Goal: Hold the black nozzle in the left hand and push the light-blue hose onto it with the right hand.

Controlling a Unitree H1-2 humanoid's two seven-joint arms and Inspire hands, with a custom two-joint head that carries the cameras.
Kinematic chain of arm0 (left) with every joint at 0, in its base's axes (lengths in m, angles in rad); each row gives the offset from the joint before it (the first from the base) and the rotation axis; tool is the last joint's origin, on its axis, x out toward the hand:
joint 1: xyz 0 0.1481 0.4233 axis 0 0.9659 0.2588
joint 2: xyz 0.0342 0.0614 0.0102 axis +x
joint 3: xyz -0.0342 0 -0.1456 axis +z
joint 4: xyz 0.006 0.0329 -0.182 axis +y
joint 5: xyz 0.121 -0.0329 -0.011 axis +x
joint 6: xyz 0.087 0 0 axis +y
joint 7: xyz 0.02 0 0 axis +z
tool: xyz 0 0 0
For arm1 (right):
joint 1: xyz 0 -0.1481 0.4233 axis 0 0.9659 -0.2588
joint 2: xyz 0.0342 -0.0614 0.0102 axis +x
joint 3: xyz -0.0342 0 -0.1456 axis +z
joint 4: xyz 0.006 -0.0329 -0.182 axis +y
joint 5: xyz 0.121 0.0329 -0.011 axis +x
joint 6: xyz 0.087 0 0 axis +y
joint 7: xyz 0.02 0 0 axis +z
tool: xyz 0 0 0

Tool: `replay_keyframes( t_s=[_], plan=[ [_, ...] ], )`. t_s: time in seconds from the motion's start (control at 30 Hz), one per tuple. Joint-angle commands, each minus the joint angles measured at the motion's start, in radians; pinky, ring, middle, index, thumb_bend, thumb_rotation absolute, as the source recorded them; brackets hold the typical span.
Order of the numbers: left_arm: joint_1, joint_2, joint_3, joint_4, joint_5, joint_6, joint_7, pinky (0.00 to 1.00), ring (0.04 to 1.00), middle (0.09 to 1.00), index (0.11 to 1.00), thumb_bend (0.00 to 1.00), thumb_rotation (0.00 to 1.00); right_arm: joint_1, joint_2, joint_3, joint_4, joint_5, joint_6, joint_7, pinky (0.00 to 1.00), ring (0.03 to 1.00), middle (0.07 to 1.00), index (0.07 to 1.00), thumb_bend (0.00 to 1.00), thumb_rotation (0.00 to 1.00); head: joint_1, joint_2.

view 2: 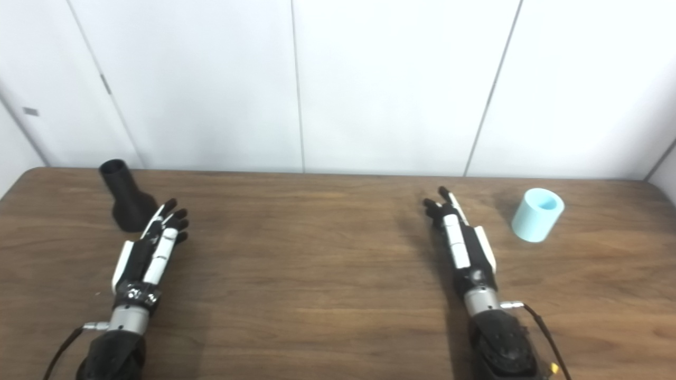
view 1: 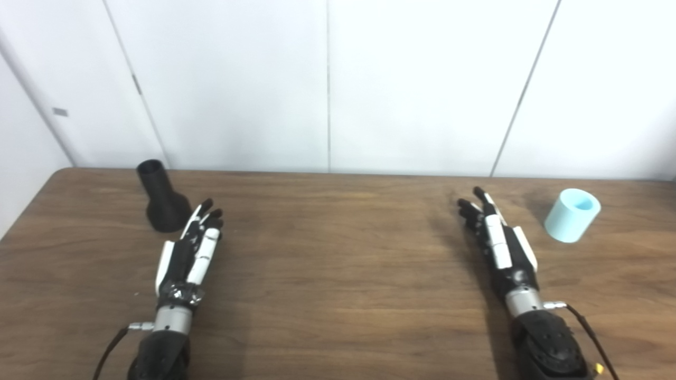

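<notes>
The black nozzle (view 1: 161, 198) stands upright on its flared base at the far left of the wooden table (view 1: 338, 295), narrow mouth up. My left hand (view 1: 191, 248) lies open just right of it, fingertips close to its base but apart from it. The light-blue hose piece (view 1: 572, 215), a short wide tube, stands upright at the far right. My right hand (view 1: 496, 237) is open, fingers stretched forward, a short way left of the hose and holding nothing.
White wall panels (view 1: 327, 84) rise right behind the table's far edge. Thin cables run from both wrists near the bottom edge.
</notes>
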Motion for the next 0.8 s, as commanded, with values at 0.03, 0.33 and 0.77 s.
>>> replay_keyframes(
  t_s=[0.03, 0.33, 0.77],
  plan=[
    [0.011, -0.014, -0.021, -0.001, 0.018, 0.031, -0.001, 0.91, 0.922, 0.915, 0.959, 0.36, 0.69, 0.003, -0.012, -0.009, 0.016, 0.012, 0.013, 0.014, 0.92, 0.892, 0.869, 0.945, 0.44, 1.0, 0.034, -0.01],
    [0.014, -0.033, -0.045, -0.007, 0.041, 0.027, 0.009, 0.92, 0.945, 0.933, 0.977, 0.42, 0.67, 0.0, -0.027, -0.028, 0.043, 0.045, -0.001, 0.032, 0.92, 0.903, 0.877, 0.95, 0.42, 1.0, 0.103, -0.035],
    [0.014, -0.037, -0.069, -0.021, 0.103, 0.068, 0.037, 0.86, 0.918, 0.928, 0.982, 0.43, 0.61, -0.01, -0.043, -0.045, 0.085, 0.074, -0.043, 0.074, 0.92, 0.896, 0.875, 0.952, 0.4, 1.0, 0.167, -0.055]
  ],
)
